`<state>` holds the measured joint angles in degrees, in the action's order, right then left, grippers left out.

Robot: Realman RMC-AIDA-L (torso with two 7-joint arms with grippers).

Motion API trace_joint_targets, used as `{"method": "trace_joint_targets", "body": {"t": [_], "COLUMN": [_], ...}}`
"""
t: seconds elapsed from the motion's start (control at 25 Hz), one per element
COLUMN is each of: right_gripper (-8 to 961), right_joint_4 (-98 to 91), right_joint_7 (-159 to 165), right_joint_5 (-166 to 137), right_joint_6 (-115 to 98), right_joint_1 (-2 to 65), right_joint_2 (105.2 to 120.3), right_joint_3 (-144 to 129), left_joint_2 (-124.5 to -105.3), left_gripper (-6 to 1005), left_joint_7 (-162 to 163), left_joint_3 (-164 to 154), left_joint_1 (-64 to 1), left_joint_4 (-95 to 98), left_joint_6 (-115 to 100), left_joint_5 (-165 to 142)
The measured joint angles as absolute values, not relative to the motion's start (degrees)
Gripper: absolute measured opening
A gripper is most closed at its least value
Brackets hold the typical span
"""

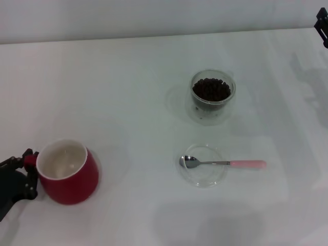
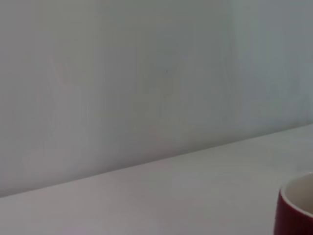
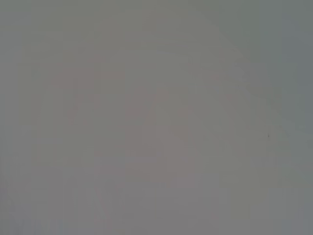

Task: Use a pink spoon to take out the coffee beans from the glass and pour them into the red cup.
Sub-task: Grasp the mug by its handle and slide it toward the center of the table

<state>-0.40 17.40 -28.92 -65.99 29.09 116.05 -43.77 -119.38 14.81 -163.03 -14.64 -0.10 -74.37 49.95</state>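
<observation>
The red cup (image 1: 69,178) stands upright and empty at the near left; its rim also shows in the left wrist view (image 2: 296,208). My left gripper (image 1: 29,177) is closing on the cup's small handle (image 1: 29,160), at the cup's left side. The glass (image 1: 212,97) with the coffee beans (image 1: 210,89) stands at the middle right. The pink spoon (image 1: 230,163) lies nearer to me, its metal bowl resting in a flat clear dish (image 1: 204,165), its pink handle pointing right. My right gripper (image 1: 323,28) is parked at the far right edge, away from everything.
All the objects stand on a white table (image 1: 128,102), with a pale wall behind its far edge. The right wrist view shows only a plain grey surface.
</observation>
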Motion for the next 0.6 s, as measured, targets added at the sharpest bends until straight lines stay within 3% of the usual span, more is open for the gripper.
{"method": "trace_joint_targets", "body": {"t": [0.16, 0.6], "right_gripper": [828, 829], "right_joint_4": [-0.4, -0.68], "right_joint_7": [17.4, 17.09], "right_joint_5": [-28.92, -28.92], "right_joint_6": [-66.0, -65.96], "right_joint_1": [29.09, 28.79], "right_joint_2": [116.02, 115.8], "right_joint_3": [-43.99, -44.02], "left_joint_2": [-119.44, -119.54], "left_gripper": [97, 98], "left_joint_7": [12.8, 7.86], "left_joint_3": [-163.03, -163.04], "left_joint_1": [-14.42, -16.03], "left_joint_4": [0.97, 5.56], "left_joint_6": [-74.14, -71.1], "left_joint_5": [50.12, 50.87]}}
